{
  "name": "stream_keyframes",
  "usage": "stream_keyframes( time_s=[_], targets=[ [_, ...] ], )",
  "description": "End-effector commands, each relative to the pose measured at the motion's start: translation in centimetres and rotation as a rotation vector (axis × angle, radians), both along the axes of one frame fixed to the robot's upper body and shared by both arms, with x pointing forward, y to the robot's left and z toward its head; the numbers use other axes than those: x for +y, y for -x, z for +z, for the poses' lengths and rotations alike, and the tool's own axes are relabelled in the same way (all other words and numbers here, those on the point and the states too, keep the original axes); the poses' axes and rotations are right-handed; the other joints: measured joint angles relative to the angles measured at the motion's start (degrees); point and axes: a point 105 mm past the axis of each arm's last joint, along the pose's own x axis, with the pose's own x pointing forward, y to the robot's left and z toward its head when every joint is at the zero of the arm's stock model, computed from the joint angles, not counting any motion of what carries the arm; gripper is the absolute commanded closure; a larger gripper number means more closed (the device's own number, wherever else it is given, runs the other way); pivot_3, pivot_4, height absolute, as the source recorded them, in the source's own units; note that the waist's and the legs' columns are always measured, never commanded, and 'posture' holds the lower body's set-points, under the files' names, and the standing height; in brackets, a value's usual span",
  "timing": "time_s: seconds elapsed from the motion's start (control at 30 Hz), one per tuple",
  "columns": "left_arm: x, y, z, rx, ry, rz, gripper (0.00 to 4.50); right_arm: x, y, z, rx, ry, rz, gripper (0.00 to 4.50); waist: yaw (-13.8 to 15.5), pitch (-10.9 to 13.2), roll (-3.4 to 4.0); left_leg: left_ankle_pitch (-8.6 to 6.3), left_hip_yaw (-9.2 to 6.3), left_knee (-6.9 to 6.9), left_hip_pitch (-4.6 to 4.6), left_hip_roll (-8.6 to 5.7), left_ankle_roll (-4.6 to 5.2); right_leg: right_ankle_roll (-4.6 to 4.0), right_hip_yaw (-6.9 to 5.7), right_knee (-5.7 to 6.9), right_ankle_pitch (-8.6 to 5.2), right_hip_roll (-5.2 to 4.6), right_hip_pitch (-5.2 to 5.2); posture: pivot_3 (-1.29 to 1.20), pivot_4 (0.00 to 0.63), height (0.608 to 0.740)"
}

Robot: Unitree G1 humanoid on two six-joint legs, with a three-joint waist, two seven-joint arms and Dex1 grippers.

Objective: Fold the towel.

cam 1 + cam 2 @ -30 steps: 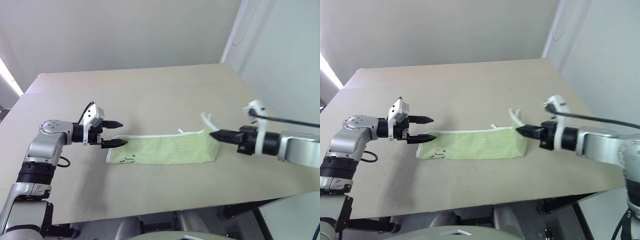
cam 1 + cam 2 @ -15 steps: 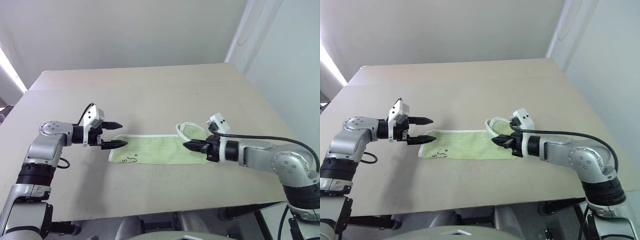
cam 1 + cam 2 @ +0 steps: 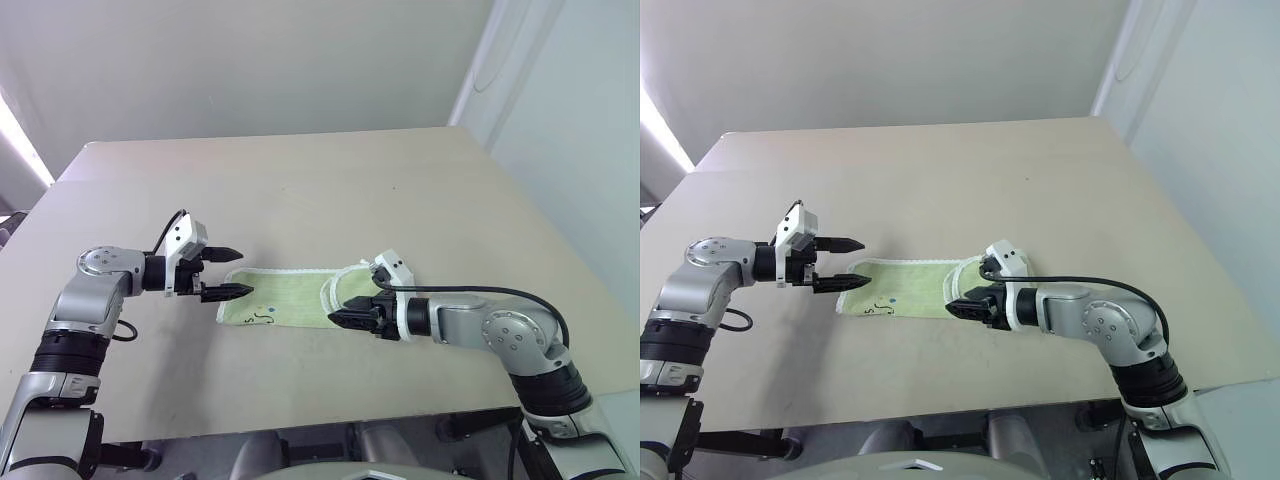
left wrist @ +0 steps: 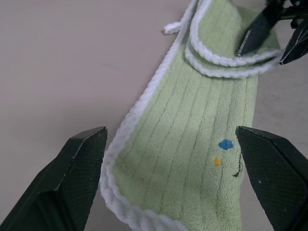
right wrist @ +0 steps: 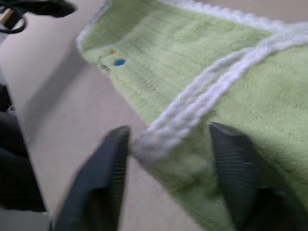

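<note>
While folded over, towel (image 3: 290,297) on table (image 3: 300,190), both grippers parted

No readable text, seemingly

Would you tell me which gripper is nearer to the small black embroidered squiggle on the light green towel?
Left. The left gripper hovers at that end of the towel, just beside the squiggle; the right gripper sits over the folded-back end.

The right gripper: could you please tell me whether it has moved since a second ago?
Yes. The right gripper has travelled left along the towel, carrying its end over the strip towards the left gripper, which stayed put.
</note>
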Motion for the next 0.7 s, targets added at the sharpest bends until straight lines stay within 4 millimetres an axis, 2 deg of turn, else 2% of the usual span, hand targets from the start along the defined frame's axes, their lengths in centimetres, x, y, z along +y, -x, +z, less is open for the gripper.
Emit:
stream_keyframes(
  time_s=[0.03,0.17,0.27,0.37,0.5,0.6,0.7],
  targets=[
    [0.2,-0.2,1.2,-0.045,-0.004,-0.003,0.00,0.1,-0.8,1.7,-0.060,-0.038,-0.008,0.09,0.0,0.0,0.00,0.00,0.00,0.00,0.01,0.00,0.00,0.00,0.00,0.02,0.00,0.00,0.00,0.00,0.000,0.712],
    [0.2,-0.3,1.2,-0.045,-0.003,-0.001,0.00,0.0,-0.8,4.7,-0.139,-0.163,0.004,0.02,0.0,0.0,0.00,0.00,0.00,0.01,0.03,0.00,0.00,0.00,0.00,0.09,0.00,0.01,0.00,0.00,0.000,0.712],
    [0.4,-0.3,1.2,-0.046,-0.005,0.007,0.00,-1.3,-0.5,7.9,-0.257,-0.256,-0.002,0.02,0.0,0.0,0.00,0.00,-0.01,0.02,0.04,-0.01,0.00,0.01,0.00,0.11,0.00,0.01,0.00,0.00,0.000,0.712],
    [0.7,-0.4,1.1,-0.047,-0.009,0.019,0.00,-3.0,-1.3,9.3,-0.400,-0.268,-0.082,0.02,0.0,0.0,-0.03,0.00,-0.04,0.02,0.04,-0.01,0.00,0.02,-0.02,0.10,0.00,0.01,0.01,0.00,0.000,0.712],
    [0.7,-0.5,1.2,-0.047,-0.005,0.026,0.00,-4.1,-1.8,6.9,-0.474,-0.137,-0.102,0.02,0.0,0.0,-0.04,0.00,0.00,0.02,0.09,-0.01,0.00,0.01,0.00,0.11,-0.01,0.01,0.04,0.00,0.000,0.712],
    [0.8,-0.7,1.2,-0.052,-0.004,0.031,0.00,-3.9,-2.0,3.7,-0.495,-0.037,-0.081,0.02,-0.1,0.0,-0.06,0.00,0.04,0.02,0.18,-0.02,0.00,0.00,0.04,0.19,-0.01,0.02,0.05,0.00,0.000,0.712],
    [0.8,-0.7,1.1,-0.057,-0.003,0.034,0.00,-3.6,-3.1,2.2,-0.523,-0.021,-0.139,0.02,-0.2,0.0,-0.05,0.00,0.07,0.02,0.31,-0.02,0.00,0.00,0.08,0.34,-0.02,0.05,0.08,0.00,0.000,0.712]
  ],
)
